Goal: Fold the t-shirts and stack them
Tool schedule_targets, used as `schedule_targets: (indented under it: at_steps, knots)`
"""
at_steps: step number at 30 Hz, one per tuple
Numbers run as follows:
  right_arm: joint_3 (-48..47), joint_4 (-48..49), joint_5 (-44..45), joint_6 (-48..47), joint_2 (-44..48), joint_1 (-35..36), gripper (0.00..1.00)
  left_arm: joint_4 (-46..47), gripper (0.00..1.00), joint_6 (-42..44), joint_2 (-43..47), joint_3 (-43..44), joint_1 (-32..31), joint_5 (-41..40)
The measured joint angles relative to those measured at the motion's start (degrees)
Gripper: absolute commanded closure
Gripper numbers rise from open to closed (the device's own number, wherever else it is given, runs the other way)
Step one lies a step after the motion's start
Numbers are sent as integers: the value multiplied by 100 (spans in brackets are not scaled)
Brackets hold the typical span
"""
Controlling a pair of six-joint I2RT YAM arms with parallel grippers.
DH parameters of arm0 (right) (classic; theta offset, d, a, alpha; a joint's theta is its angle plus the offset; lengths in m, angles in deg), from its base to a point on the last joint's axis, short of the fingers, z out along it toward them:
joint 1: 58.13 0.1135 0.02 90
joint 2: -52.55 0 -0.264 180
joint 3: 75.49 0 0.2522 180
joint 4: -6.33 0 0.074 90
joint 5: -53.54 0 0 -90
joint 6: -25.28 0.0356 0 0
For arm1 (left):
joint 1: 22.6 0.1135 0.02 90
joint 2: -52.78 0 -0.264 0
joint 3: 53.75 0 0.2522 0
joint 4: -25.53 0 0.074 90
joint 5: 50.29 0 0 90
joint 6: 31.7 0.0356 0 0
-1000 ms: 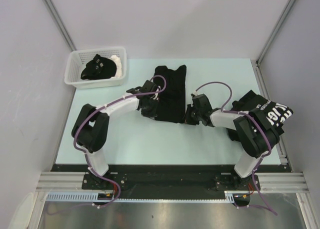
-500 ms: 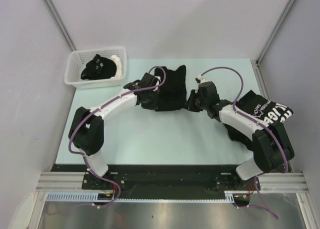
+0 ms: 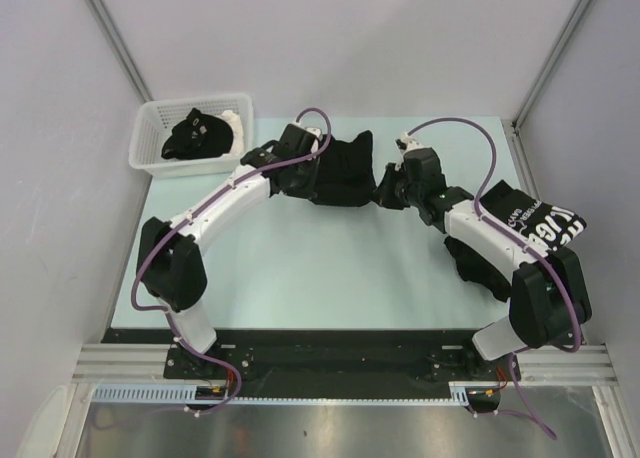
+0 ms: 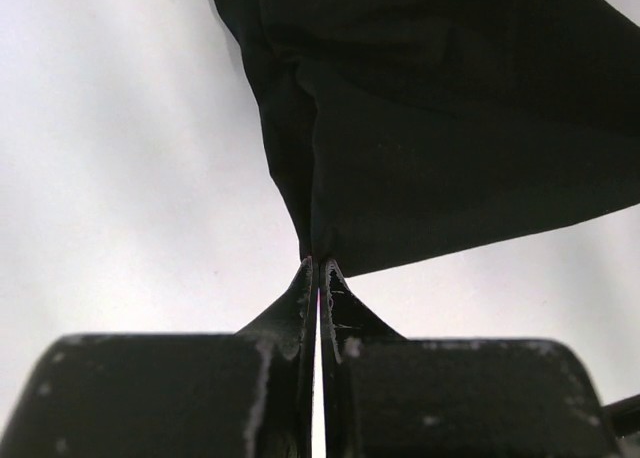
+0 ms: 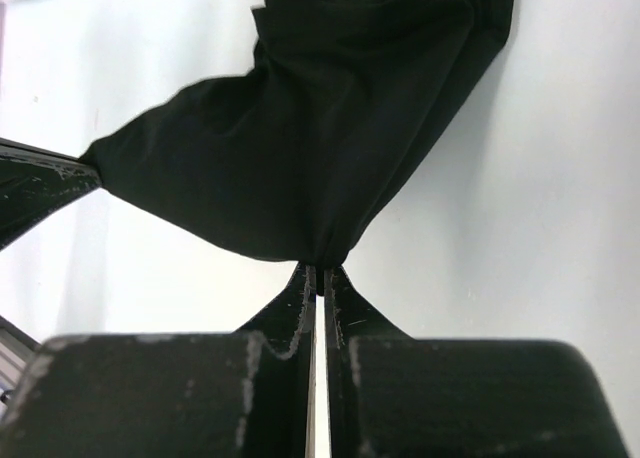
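Pale green table [image 3: 300, 268] lies under your arms. Between your two sets of fingers spans the plain black t-shirt [image 3: 345, 168]; your left gripper [image 4: 318, 266] pinches one edge and your right gripper [image 5: 320, 268] pinches another. The lettered t-shirt [image 3: 545, 228] lies well behind your right fingers.

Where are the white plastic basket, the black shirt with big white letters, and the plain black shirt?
white plastic basket [image 3: 190, 165]: top view, its slotted front wall.
black shirt with big white letters [image 3: 555, 227]: top view, on the lettering.
plain black shirt [image 3: 345, 173]: top view, middle of the cloth.
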Motion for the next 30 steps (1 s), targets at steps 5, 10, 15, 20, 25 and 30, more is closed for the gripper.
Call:
schedule_targets:
  at_steps: [5,10,15,20,25,30]
  knots:
    - [-295,-72,-9,-66,2,-81,100,-87,100,39,2,267,20,-70]
    - [-363,-393,0,-83,129,-22,100,-79,100,2,177,105,20,-13]
    - [-363,-898,157,-103,433,295,100,-59,100,-116,769,-684,17,186]
    - [-363,-1346,306,15,695,612,100,-111,100,-168,1172,-1158,-9,328]
    - [-240,-1700,608,192,984,898,100,-160,100,-184,1460,-1434,-136,466]
    - [-98,-1910,833,323,1215,992,100,-157,100,-216,1574,-1534,-205,511]
